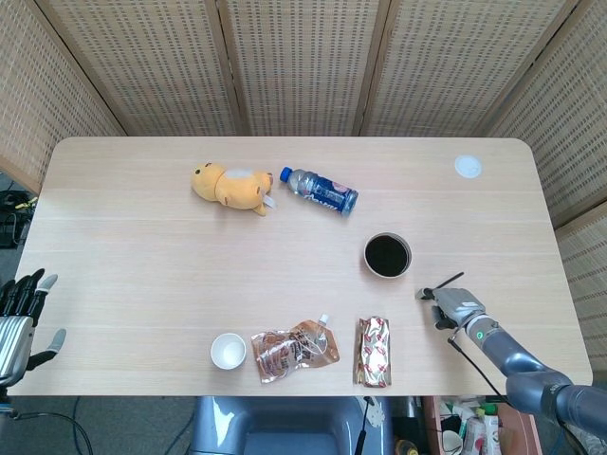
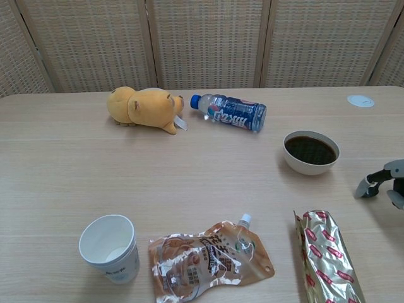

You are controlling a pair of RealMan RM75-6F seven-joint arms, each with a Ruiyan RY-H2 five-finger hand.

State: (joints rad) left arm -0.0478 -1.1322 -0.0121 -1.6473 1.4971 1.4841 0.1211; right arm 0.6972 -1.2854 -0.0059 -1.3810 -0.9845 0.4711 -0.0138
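My right hand holds a black spoon over the table near its right front edge, fingers nearly closed; the bowl of dark liquid sits just beside it, the foil packet nearer the front edge; my left hand hangs open off the left front corner.
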